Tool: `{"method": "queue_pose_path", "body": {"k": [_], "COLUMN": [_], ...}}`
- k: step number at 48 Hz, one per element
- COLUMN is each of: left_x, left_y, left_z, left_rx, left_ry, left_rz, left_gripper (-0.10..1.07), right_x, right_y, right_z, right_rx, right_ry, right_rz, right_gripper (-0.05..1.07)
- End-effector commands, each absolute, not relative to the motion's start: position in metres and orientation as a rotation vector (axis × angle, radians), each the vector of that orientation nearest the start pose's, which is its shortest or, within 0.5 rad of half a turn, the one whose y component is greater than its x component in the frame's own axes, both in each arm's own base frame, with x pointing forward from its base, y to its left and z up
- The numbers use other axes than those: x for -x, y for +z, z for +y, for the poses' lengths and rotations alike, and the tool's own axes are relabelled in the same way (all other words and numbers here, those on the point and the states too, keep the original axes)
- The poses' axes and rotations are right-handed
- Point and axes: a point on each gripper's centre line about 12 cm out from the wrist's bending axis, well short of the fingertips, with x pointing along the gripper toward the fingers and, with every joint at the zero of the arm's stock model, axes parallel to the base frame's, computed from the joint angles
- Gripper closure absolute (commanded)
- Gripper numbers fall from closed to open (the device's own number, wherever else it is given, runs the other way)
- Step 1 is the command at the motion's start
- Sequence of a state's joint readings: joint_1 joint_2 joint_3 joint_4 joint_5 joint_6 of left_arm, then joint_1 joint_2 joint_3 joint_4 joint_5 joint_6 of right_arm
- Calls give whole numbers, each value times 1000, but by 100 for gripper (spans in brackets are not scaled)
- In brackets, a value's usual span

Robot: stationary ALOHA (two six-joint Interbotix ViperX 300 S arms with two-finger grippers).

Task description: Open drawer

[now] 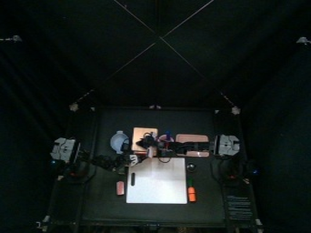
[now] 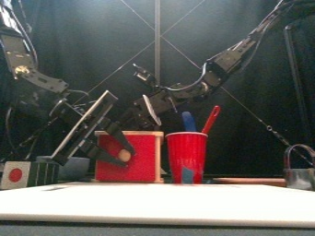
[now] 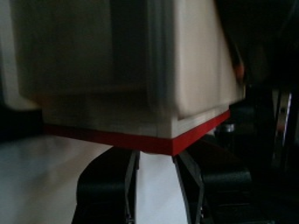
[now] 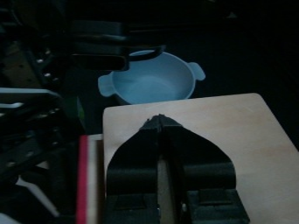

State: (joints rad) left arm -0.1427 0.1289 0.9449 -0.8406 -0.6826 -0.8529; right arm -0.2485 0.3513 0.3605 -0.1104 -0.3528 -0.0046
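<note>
Left gripper (image 3: pixel 152 179), jaws apart, faced the drawer (image 3: pixel 128 70); right gripper (image 4: pixel 163 144), jaws together, pressed its top; a missed grasp risked shoving it along the bench (image 2: pixel 160 207).

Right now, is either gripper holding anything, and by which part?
Nothing is gripped, as far as shows. The left gripper stands open at the knob on the drawer box's red front; the right gripper is shut, tips over its wooden top.
</note>
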Motion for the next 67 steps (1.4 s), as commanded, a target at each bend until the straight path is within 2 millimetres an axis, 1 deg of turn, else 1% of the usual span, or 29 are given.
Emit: {"method": "queue_pose_path", "body": {"k": [1, 7, 11, 20, 30, 39, 53, 67], "left_x": [-337, -337, -338, -336, -332, -331, -335, -337], "left_y": [108, 110, 110, 108, 102, 98, 98, 87], "left_z": [-3, -7, -12, -23, -37, -43, -46, -55], "left_rx": [1335, 1336, 1338, 1333, 1320, 1312, 1315, 1306], "left_ry": [620, 606, 594, 571, 553, 547, 538, 546], "left_rz": [160, 164, 171, 204, 263, 287, 291, 350], "left_gripper": [43, 43, 43, 43, 43, 43, 43, 43], "right_x": [-480, -479, -479, -479, -480, -480, -479, -479], "right_y": [147, 149, 148, 145, 140, 141, 139, 138], "right_z": [-124, -133, -135, -136, -136, -136, -136, -136], "right_rx": [61, 75, 79, 83, 81, 82, 79, 79], "right_ry": [-197, -207, -210, -208, -206, -206, -207, -207], "right_rz": [405, 413, 428, 450, 461, 458, 473, 485], "right_gripper": [99, 99, 99, 99, 99, 99, 99, 99]}}
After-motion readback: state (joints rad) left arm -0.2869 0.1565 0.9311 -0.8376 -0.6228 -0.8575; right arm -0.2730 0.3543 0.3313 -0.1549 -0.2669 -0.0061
